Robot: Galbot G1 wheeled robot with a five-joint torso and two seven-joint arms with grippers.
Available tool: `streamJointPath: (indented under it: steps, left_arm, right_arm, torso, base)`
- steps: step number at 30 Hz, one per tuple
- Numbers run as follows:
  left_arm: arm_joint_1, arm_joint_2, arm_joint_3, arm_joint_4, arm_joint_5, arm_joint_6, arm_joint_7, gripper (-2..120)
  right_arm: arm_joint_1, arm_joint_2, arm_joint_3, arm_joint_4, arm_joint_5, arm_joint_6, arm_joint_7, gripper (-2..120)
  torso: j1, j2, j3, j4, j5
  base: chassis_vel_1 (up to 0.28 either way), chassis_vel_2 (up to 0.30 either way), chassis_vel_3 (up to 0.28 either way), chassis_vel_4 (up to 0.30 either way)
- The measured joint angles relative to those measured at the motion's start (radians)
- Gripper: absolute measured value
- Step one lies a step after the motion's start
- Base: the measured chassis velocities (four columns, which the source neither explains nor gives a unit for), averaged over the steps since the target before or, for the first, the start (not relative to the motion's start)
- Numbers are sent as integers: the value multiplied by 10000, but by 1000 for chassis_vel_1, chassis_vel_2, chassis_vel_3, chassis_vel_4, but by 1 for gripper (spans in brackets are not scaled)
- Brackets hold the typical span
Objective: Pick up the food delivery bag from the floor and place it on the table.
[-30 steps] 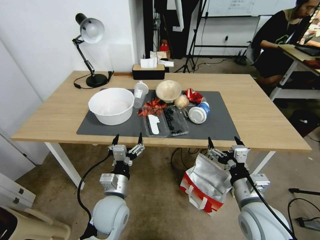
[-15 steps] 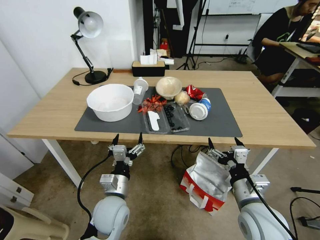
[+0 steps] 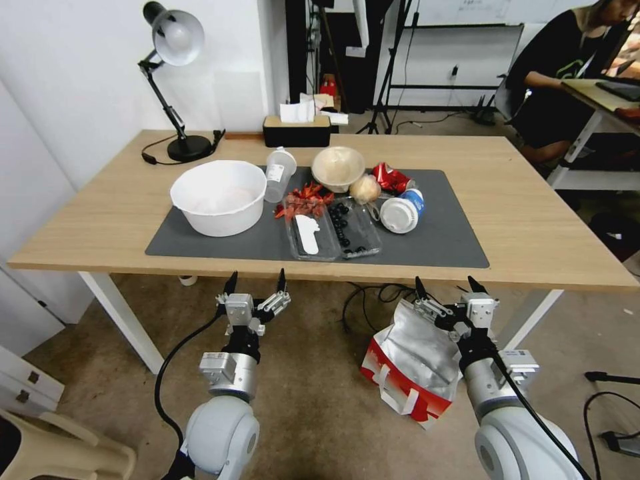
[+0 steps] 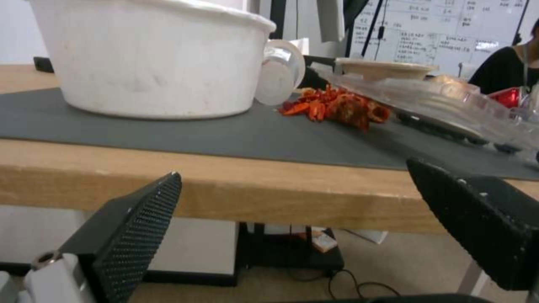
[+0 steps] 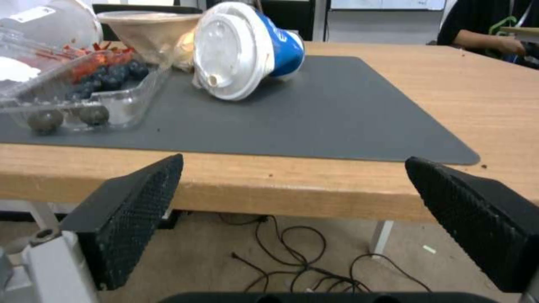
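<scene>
The food delivery bag [image 3: 408, 363], white and red with a silver foil top and white strap handles, lies tilted on the floor just in front of the table [image 3: 533, 233]. My right gripper [image 3: 445, 287] hangs open above the bag's upper right, near the table's front edge [image 5: 314, 193]. My left gripper [image 3: 255, 280] is open too, held level with the front edge [image 4: 281, 189], well left of the bag. Nothing sits between either pair of fingers.
On the dark grey mat [image 3: 440, 243] stand a white bowl [image 3: 218, 197], a clear cup [image 3: 277, 175], a beige bowl [image 3: 338, 167], clear trays with red bits and dark berries [image 3: 333, 230], and a tipped blue-and-white cup [image 3: 400, 212]. Cables [image 3: 363, 300] lie under the table. A black lamp [image 3: 170, 80] stands at the back left.
The whole head view has shifted: the table now sits slightly higher and nearer in the picture, so the camera moved. Both grippers and the bag keep their places relative to me.
</scene>
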Motion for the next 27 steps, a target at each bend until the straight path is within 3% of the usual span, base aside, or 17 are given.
streamJointPath:
  steps: [27]
  left_arm:
    - [291, 6, -77, -18, -12, -211, -7, 100]
  right_arm:
    - [-136, 79, -58, 4, -65, -9, -38, 100]
  torso:
    - [-529, -1245, -716, 0, -1]
  base:
    - [0, 0, 0, 0]
